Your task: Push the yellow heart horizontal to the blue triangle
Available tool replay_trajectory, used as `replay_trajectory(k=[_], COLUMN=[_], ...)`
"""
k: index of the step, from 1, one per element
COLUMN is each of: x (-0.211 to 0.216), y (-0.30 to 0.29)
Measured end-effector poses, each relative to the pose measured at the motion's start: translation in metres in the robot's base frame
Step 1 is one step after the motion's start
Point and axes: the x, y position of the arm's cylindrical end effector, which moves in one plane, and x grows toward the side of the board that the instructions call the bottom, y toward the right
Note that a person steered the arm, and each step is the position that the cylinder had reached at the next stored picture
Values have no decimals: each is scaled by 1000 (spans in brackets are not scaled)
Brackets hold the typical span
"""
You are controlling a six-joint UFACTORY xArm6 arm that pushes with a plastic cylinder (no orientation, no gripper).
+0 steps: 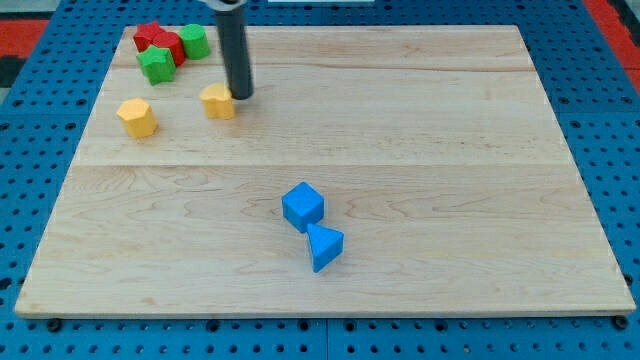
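Now: tip at yellow heart, push barely begun

My tip (pixel 241 96) touches or nearly touches the yellow heart (pixel 218 101) on its right, near the view's top left. No gripper, just a bare rod, roughly upright, holding nothing. Blue triangle (pixel 324 246) sits well apart, lower centre, touching the blue cube (pixel 302 206). Likely next: get above the heart and shove it down to the triangle's row. Yellow hexagon (pixel 137 117) stays clear.

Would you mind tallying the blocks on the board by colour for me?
Red: 2, a red star and a red block at the view's top left
Green: 2, a green star and a green block
Yellow: 2, a yellow hexagon and the yellow heart, beside my tip
Blue: 2, a blue cube and the blue triangle
Total: 8
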Motion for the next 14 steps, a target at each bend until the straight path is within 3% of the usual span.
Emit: replay_trajectory(k=[1,2,3,4,5,6,8,10,11,13,14], x=[10,55,50,-3,2,46,37,69,97,111,113], y=[-45,-63,-62,-58,-13,-2,-59,-11,-9,-37,-9])
